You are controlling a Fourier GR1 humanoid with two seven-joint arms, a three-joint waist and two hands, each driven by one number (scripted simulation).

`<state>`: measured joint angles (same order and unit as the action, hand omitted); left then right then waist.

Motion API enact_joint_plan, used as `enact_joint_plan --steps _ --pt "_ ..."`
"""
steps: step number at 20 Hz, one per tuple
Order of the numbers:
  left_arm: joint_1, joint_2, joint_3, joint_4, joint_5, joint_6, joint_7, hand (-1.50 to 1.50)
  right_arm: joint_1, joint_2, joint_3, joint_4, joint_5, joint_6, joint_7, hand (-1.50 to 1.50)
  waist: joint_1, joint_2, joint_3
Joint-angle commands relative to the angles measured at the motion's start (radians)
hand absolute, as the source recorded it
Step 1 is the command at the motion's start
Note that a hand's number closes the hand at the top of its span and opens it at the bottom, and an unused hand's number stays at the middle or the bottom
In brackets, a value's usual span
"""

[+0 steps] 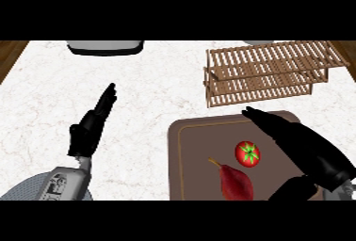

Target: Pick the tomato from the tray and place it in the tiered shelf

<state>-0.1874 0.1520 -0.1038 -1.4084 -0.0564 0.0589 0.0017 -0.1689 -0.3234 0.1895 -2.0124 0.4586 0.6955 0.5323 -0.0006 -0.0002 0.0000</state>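
A red tomato (248, 153) with a green stem lies on the brown tray (191, 160) at the lower right of the head view. My right hand (306, 148) hovers over the tray's right side, fingers straight and open, just right of the tomato and not touching it. The wooden slatted tiered shelf (268, 71) stands beyond the tray at the upper right. My left hand (92, 127) is open at the left over the white counter, fingers pointing away.
A dark red pear-like fruit (236, 182) lies on the tray just below the tomato. A grey and black object (106, 46) sits at the counter's far edge, upper left. Wooden edges border the marble counter (146, 108) at both top corners.
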Motion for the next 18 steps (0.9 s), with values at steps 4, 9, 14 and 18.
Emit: enact_joint_plan --steps 4,9,14,18 --pt "-0.046 -0.033 0.032 0.069 -0.028 -0.012 -0.018 0.00 0.013 0.019 0.015 0.083 0.115 -0.013 -0.104 -1.50 -0.001 0.001 0.000" --pt "0.055 0.000 0.048 -0.073 -0.010 -0.062 0.011 0.00 0.071 0.053 0.049 0.015 0.173 -0.016 -0.078 -1.50 0.001 -0.001 0.000" --pt "0.008 -0.014 0.060 -0.065 -0.031 -0.073 0.063 0.00 0.006 0.055 0.010 0.165 0.239 -0.042 -0.171 -1.50 0.001 0.000 0.000" --pt "0.064 -0.052 0.036 -0.089 -0.059 -0.045 0.037 0.00 0.060 0.063 0.047 0.189 0.305 -0.088 -0.228 -1.50 0.001 0.000 0.000"
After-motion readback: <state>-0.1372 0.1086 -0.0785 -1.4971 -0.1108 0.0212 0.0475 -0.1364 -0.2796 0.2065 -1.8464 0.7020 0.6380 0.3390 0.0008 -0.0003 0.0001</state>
